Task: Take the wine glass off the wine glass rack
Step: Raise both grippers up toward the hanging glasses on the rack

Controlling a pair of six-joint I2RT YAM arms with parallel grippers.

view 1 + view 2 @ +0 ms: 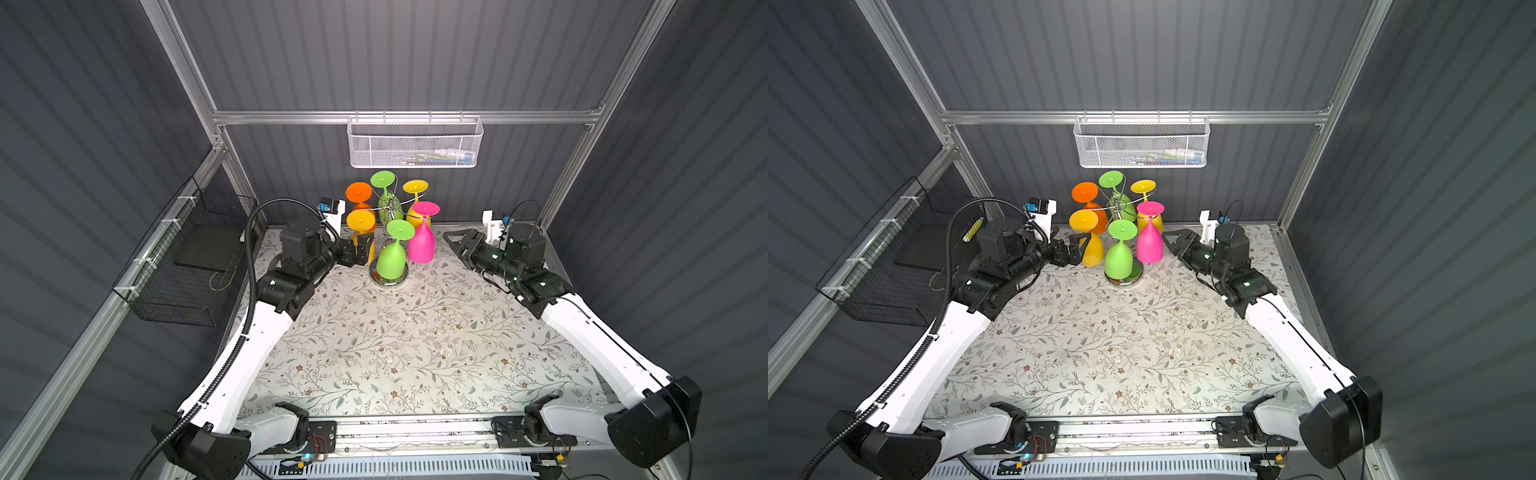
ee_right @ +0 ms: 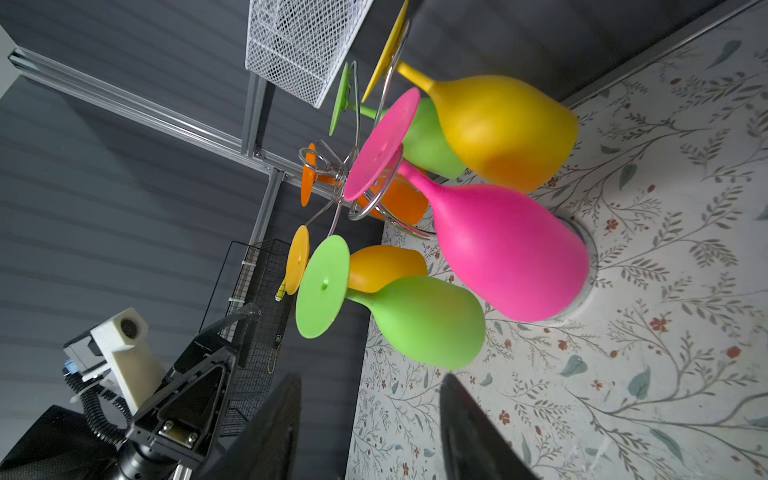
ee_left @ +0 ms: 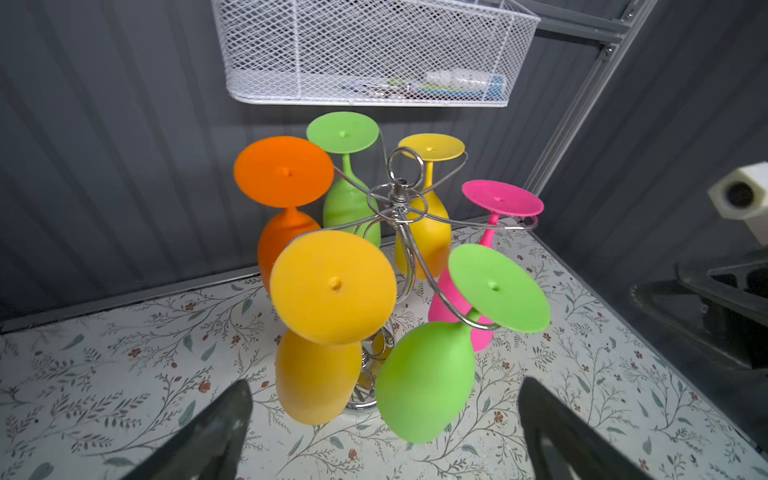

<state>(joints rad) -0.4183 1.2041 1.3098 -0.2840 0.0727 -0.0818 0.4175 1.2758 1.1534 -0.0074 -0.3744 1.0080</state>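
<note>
In both top views the wine glass rack stands at the far middle. The amber wine glass hangs on its left side, just beside the left gripper, whose jaws are spread and empty.

In the left wrist view, that glass hangs just ahead of the parted fingers.

In the right wrist view, the right gripper is parted and empty, near the pink wine glass.

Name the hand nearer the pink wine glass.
Right. The right hand is just beside the pink wine glass; the left hand is on the rack's left side, at the amber glass.
</note>
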